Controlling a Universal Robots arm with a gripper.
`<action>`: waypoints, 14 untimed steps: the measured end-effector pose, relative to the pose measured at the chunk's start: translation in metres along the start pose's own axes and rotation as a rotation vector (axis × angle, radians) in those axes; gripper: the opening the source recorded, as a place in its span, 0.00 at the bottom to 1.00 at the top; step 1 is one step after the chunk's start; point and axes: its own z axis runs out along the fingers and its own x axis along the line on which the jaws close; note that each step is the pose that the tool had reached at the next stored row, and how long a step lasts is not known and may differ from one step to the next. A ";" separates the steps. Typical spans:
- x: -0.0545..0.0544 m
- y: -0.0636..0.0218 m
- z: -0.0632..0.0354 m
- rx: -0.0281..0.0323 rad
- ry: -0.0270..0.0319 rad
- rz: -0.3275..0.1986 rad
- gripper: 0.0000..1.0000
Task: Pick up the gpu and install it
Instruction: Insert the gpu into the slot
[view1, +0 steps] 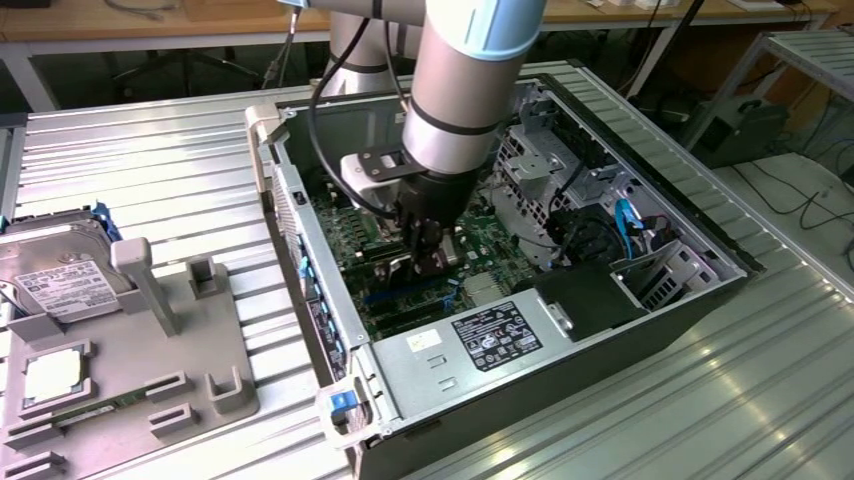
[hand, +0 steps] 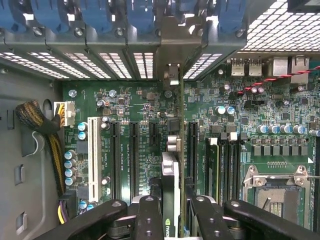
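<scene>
Gpu (hand: 170, 175) in gripper (hand: 172, 207) inside computer case (view1: 694, 300)

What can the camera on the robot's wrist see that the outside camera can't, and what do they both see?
Wrist view alone: the white slot and black slots on the green board up close, and the bare processor socket.

Exterior view alone: part of the arm, the silver hard drive in the grey holder, and the power supply label.

Both: the gripper shut on the gpu, held over the green motherboard inside the open computer case.
</scene>
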 end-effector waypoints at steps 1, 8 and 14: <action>0.000 0.0003 0.0004 0.0000 0.0000 0.000 0.27; -0.001 0.0014 0.0030 -0.0002 0.0004 0.000 0.27; -0.001 0.0014 0.0032 0.0000 0.0000 0.000 0.27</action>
